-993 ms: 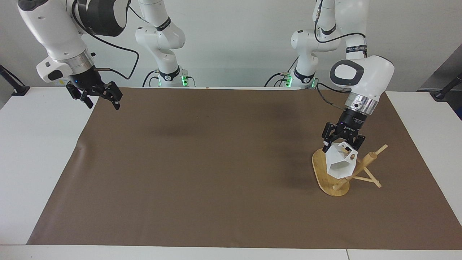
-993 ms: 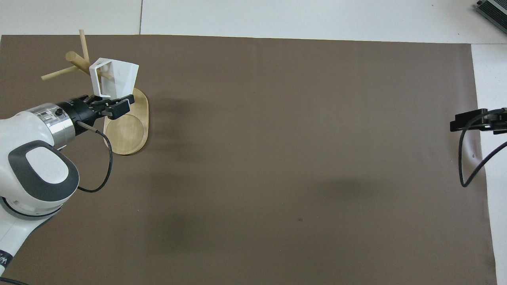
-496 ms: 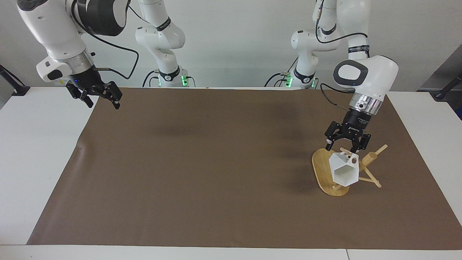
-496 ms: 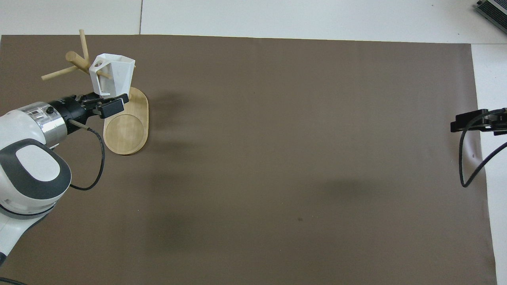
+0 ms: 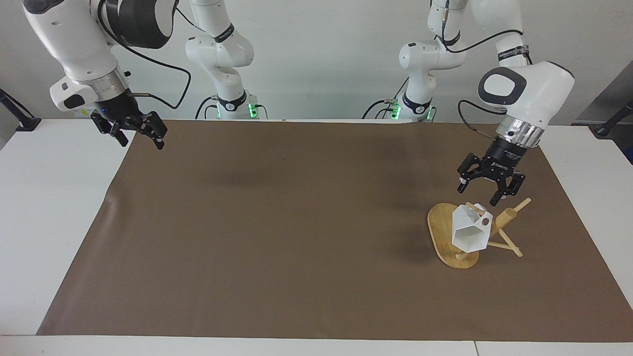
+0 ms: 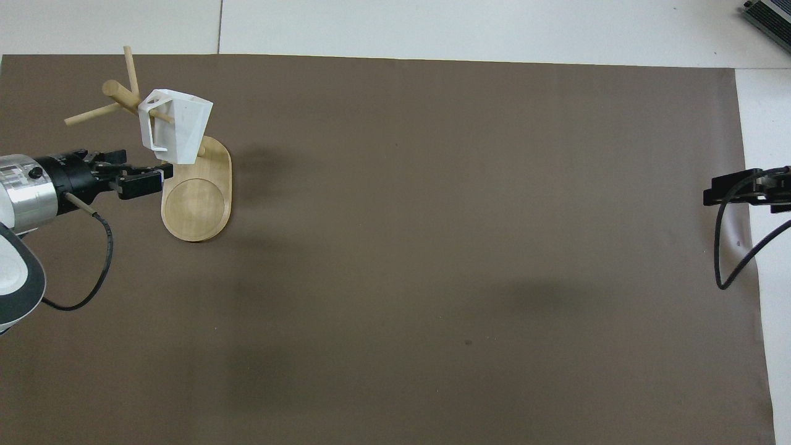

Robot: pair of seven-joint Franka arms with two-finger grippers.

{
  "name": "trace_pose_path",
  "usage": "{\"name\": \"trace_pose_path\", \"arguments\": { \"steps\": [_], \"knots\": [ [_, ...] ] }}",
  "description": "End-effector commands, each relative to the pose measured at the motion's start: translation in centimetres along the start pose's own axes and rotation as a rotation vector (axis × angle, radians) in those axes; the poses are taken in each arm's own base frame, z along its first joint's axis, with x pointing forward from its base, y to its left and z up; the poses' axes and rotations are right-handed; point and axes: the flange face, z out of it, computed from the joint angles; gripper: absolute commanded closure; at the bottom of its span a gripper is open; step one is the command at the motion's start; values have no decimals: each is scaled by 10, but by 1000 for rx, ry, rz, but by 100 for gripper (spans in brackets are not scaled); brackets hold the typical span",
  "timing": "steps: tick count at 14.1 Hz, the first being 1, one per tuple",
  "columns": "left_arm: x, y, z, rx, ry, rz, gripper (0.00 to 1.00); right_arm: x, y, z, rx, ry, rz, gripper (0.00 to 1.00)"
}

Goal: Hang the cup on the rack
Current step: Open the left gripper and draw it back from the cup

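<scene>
Now the cup (image 5: 469,231) hangs by its handle on a peg of the rack (image 5: 447,237), at the left arm's end of the desk (image 5: 44,207).
Left gripper (image 5: 489,190) hovers beside it, fingers wide, empty; right gripper (image 5: 138,136) waits wide over the right arm's end.

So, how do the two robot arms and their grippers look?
Both arms are glossy white with dark grey joint caps and a silver ring at the wrist. The left gripper and right gripper are black with two fingers. A thin black cable loops along each arm.
</scene>
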Motion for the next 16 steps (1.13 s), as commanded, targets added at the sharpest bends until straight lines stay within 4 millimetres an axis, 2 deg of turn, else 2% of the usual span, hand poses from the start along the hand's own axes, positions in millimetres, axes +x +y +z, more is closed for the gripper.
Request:
{"name": "trace_pose_path", "arguments": {
  "steps": [1, 6, 16],
  "knots": [
    [-10, 3, -29, -5, 102, 74, 0, -7, 2, -3, -11, -9, 19, 0],
    [-31, -3, -63, -48, 220, 310, 0, -7, 2, -4, -13, -6, -38, 0],
    [-26, -16, -86, 101, 304, 1131, 0, -6, 3, -4, -13, -3, -73, 0]
  ]
}}
